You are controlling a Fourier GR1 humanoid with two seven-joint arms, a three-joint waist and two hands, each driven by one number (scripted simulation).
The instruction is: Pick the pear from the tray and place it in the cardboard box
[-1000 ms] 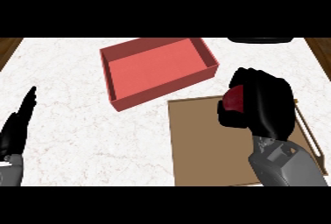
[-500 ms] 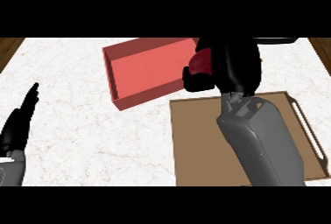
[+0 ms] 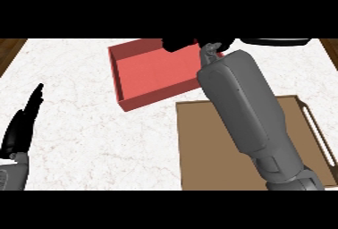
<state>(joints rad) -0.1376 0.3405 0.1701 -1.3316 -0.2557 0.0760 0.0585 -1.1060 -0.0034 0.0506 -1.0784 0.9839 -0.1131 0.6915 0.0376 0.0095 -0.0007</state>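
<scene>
Right robot hand (image 3: 179,43) over red box (image 3: 155,74), brown tray (image 3: 204,147) beside

A pale, veined, marble-like surface (image 3: 99,147) with a smooth look carries a matt brown tray (image 3: 211,152) resembling wood or board and a flat, matt red box (image 3: 148,74), beside a smooth grey plastic-looking forearm (image 3: 247,112).

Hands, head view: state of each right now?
Left hand: open, resting at the left edge, holding nothing.
Right hand: over the red box's far edge, mostly cropped; cannot be told.
</scene>
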